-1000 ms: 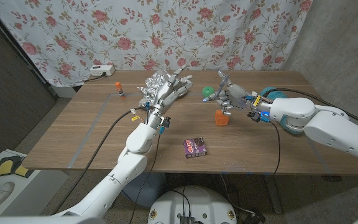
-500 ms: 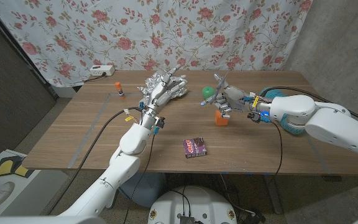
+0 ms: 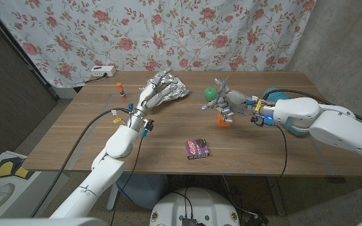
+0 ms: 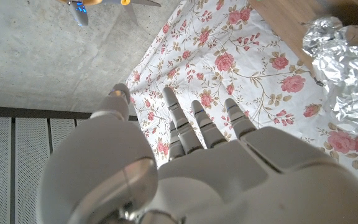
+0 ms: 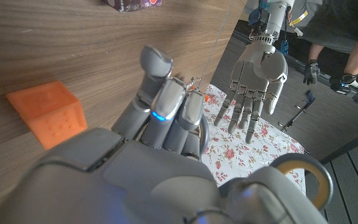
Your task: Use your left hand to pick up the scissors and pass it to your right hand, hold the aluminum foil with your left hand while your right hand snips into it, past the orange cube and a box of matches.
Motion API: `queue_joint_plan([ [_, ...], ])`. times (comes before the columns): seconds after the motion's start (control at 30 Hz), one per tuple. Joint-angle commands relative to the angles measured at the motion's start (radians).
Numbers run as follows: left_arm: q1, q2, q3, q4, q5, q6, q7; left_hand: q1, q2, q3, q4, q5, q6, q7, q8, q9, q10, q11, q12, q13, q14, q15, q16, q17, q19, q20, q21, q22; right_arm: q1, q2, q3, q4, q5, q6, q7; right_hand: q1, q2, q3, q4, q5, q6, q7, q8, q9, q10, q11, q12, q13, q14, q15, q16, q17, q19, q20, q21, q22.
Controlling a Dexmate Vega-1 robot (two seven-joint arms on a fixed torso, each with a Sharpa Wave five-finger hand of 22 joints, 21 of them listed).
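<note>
L hand (image 3: 156,92): white/grey, fingers spread, holds nothing, hovering over the crumpled silver aluminium foil sheet (image 3: 172,88) near the far edge of the wooden worktop (image 3: 93,135), roughly mid-edge. Contact w/ foil can't tell from head view; L wrist view shows fingers (image 4: 199,119) splayed and the foil (image 4: 347,74) off to one side, so prob. not on it yet.

R hand (image 3: 230,102): fingers curled tight around the handles of the grey-bladed scissors (image 3: 218,93), blades poking up and toward the far edge. R wrist view: fingers (image 5: 166,106) bunched together; grip detail hidden.

Just below R hand: small orange plastic cube (image 3: 223,118) on the worktop, towards its right half. Green round object (image 3: 211,94) behind the blades, what it is can't tell. Purple box of matches (image 3: 197,148) closer to the near edge, centre. Small orange-capped bottle (image 3: 121,92) near far left corner.

Handling, judged: foil = very light, thin, soft, no stiffness; will slide and crumple if pushed and tear if yanked. L hand should press or pinch the bulk down, leaving one free edge sticking out towards R side for blades. Scissors = rigid, hard metal, slick; hold by the loops. Risk: foil folds between blades instead of cutting if left slack.
</note>
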Motion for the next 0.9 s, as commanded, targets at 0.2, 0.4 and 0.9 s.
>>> queue_joint_plan([
  [0.2, 0.095, 0.046, -0.106, -0.105, 0.121, 0.148, 0.002, -0.021, 0.000, 0.026, -0.030, 0.002, -0.144, 0.027, -0.018, 0.003, -0.097, 0.059, -0.113, -0.054, -0.074, 0.032, -0.009, -0.041, -0.032, 0.018, -0.001, 0.005, 0.021, 0.004, -0.026, -0.008, -0.017, -0.015, 0.027, 0.016, 0.001, 0.006, -0.004, 0.003, 0.051, 0.117, -0.012, 0.008, -0.002, -0.002, 0.002, 0.004, 0.008, 0.000, 0.003, 0.003, 0.011, 0.001, -0.013, -0.012],
  [0.4, 0.113, 0.048, -0.130, -0.130, 0.174, 0.183, 0.008, -0.026, -0.002, 0.032, -0.035, 0.001, -0.157, 0.013, -0.007, 0.003, -0.155, 0.083, -0.156, -0.069, -0.111, 0.047, -0.013, -0.056, -0.048, 0.021, -0.004, 0.005, 0.016, -0.001, -0.019, -0.015, -0.013, -0.021, 0.020, 0.025, 0.005, 0.007, -0.005, 0.001, 0.058, 0.117, -0.020, 0.012, -0.003, -0.002, 0.002, 0.004, 0.008, 0.000, 0.002, 0.003, 0.014, 0.001, -0.022, -0.020],
  [0.9, 0.145, 0.049, -0.154, -0.194, 0.334, 0.314, 0.011, -0.049, -0.009, 0.040, -0.038, -0.001, -0.217, 0.001, -0.007, 0.002, -0.321, 0.106, -0.254, -0.101, -0.179, 0.091, -0.018, -0.088, -0.077, 0.022, -0.005, 0.004, 0.022, -0.010, -0.027, -0.024, -0.015, -0.034, 0.039, 0.056, 0.013, 0.010, -0.009, -0.004, 0.071, 0.117, -0.031, 0.018, 0.001, -0.004, 0.002, 0.004, 0.011, 0.000, 0.002, 0.003, 0.015, 0.001, -0.020, -0.004],
])
